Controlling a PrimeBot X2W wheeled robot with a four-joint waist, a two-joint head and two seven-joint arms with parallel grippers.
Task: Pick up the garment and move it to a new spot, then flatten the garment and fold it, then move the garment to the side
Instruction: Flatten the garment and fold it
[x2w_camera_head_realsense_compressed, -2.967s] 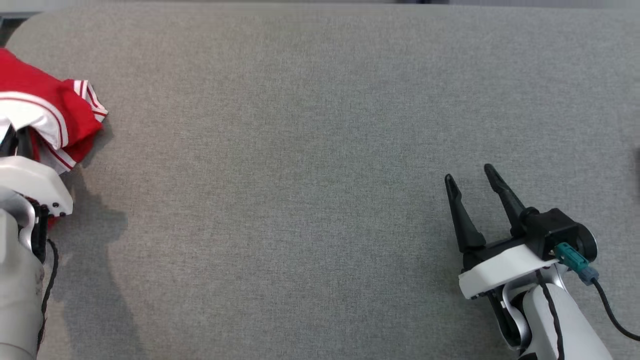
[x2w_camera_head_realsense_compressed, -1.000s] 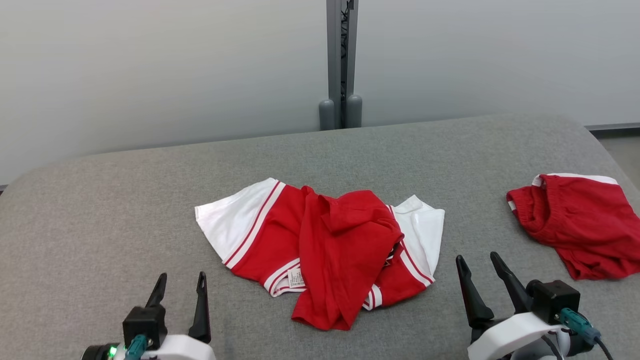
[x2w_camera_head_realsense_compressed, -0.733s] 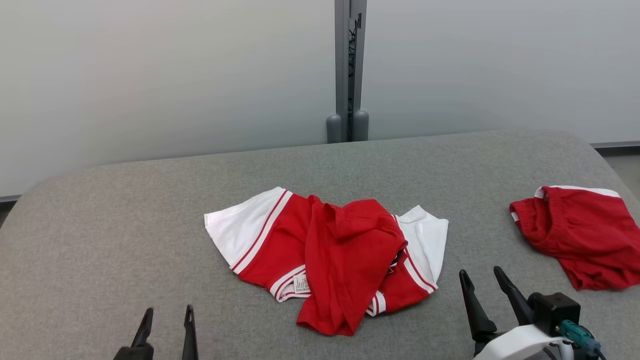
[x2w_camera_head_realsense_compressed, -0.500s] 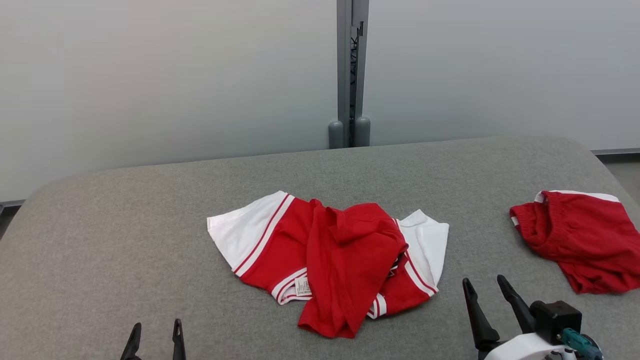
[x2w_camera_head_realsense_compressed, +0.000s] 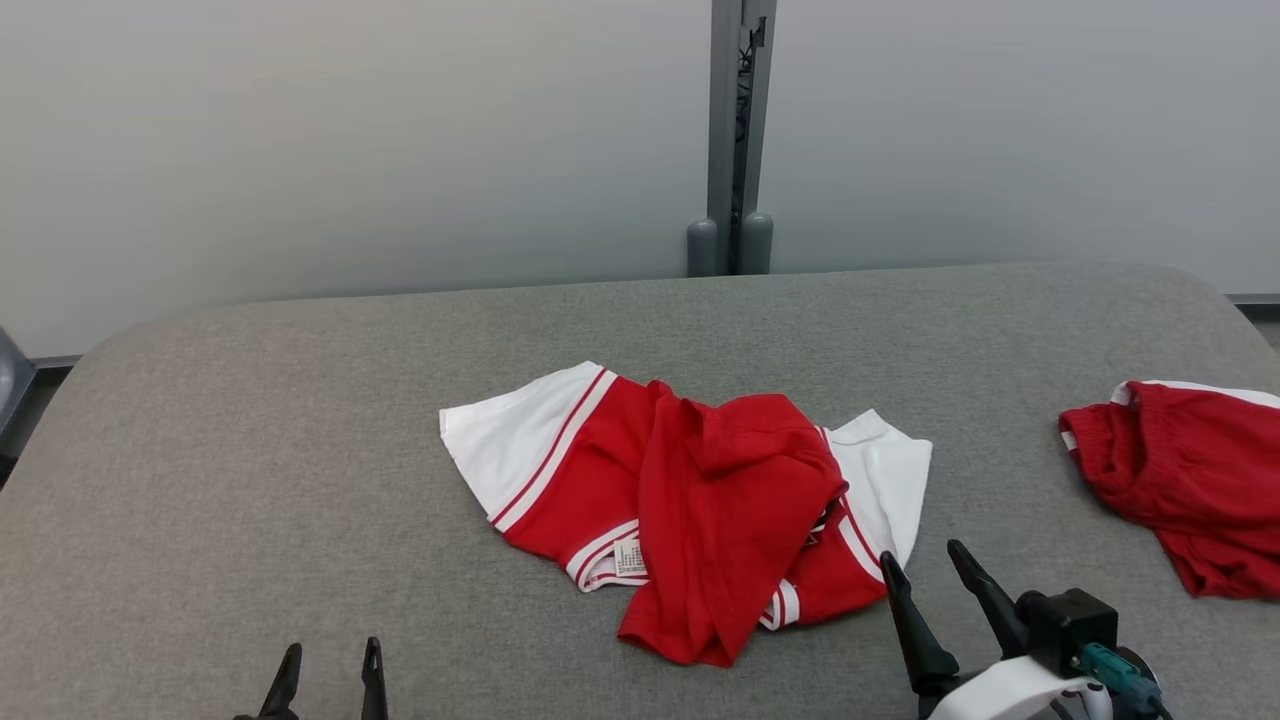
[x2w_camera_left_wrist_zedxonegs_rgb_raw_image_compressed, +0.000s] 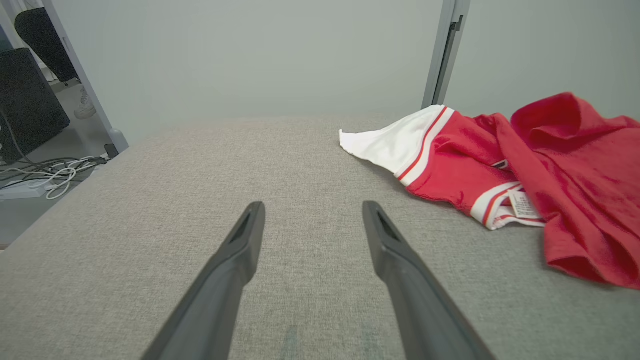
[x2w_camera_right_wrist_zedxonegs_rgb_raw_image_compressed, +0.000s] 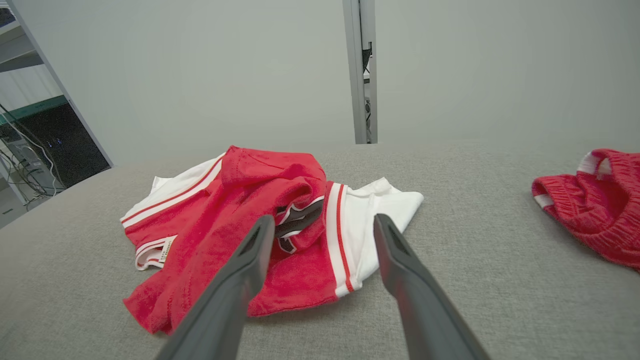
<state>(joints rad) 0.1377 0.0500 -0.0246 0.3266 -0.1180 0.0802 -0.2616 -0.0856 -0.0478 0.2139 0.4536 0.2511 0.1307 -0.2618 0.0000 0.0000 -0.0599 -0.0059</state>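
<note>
Your left gripper (x2w_camera_head_realsense_compressed: 331, 668) hovered with its 2 dark fingers (x2w_camera_left_wrist_zedxonegs_rgb_raw_image_compressed: 235, 265) apart and empty over the grey fabric-covered table (x2w_camera_head_realsense_compressed: 250, 450), near the front edge and well left of the crumpled red-and-white striped garment (x2w_camera_head_realsense_compressed: 700, 500). Your right gripper (x2w_camera_head_realsense_compressed: 922, 562) was likewise spread and holding nothing, its tips just short of the garment's white right-hand flap. The garment lay bunched near the middle of the table, a red panel flopped over its centre, 1 white-banded part splayed left and a care label (x2w_camera_head_realsense_compressed: 629, 557) showing at the near hem. Judging by that heap, the move to a new spot may have been done, though you could not confirm it; flattening, folding and the shift aside were all left to do. A 2nd red cloth item with an elastic waistband (x2w_camera_head_realsense_compressed: 1180, 480) sat well apart at the table's right end, likely in the way if you set the folded piece there. A grey upright post (x2w_camera_head_realsense_compressed: 735, 130) stood against the pale wall (x2w_camera_head_realsense_compressed: 400, 150) behind, clear of the work.
</note>
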